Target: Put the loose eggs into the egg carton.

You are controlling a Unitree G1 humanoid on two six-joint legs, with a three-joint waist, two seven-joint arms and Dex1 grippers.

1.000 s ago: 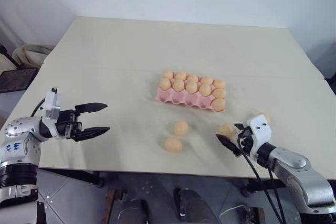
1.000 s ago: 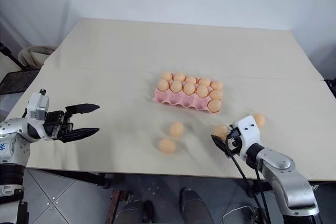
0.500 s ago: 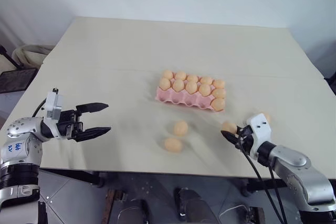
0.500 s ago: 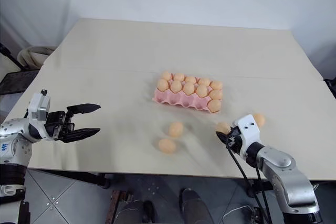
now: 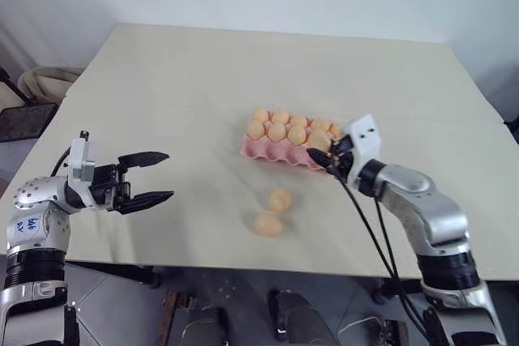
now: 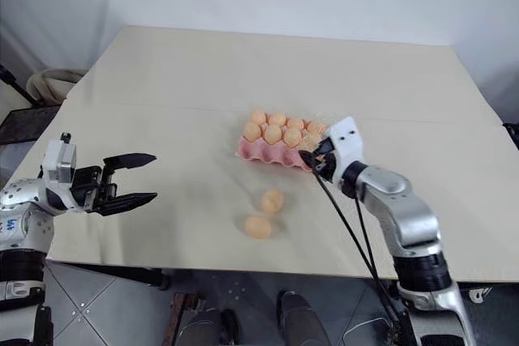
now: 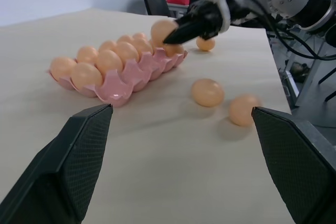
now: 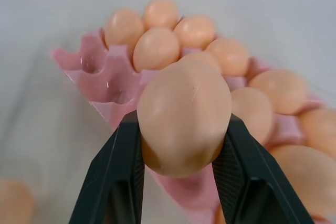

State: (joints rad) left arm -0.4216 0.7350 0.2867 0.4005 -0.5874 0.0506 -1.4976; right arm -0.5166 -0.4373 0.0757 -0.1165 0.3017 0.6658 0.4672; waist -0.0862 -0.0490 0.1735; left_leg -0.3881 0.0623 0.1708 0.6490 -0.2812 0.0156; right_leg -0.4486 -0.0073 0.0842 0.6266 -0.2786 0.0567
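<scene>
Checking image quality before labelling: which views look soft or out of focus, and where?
Right wrist view: held egg sharp, carton behind it soft. Left wrist view: near fingers blurred, carton crisp. Eye views: evenly lit, faint shadows under the loose eggs.

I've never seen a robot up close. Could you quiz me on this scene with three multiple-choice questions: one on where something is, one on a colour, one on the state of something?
1. Where is the egg that the right gripper holds?
A. Held up at the egg carton's near edge
B. On the floor
C. Beside the left arm

2. What colour is the egg carton?
A. Blue
B. Pink
C. Grey

3. How do the left gripper's jaws stand?
A. Shut on an egg
B. Shut on the carton
C. Wide open, holding nothing

Answers:
1 A: the right wrist view shows the egg clamped between the jaws with the carton's cups just beyond.
2 B: the moulded tray is pink in every view.
3 C: the two black fingers stand far apart over bare table.
</scene>
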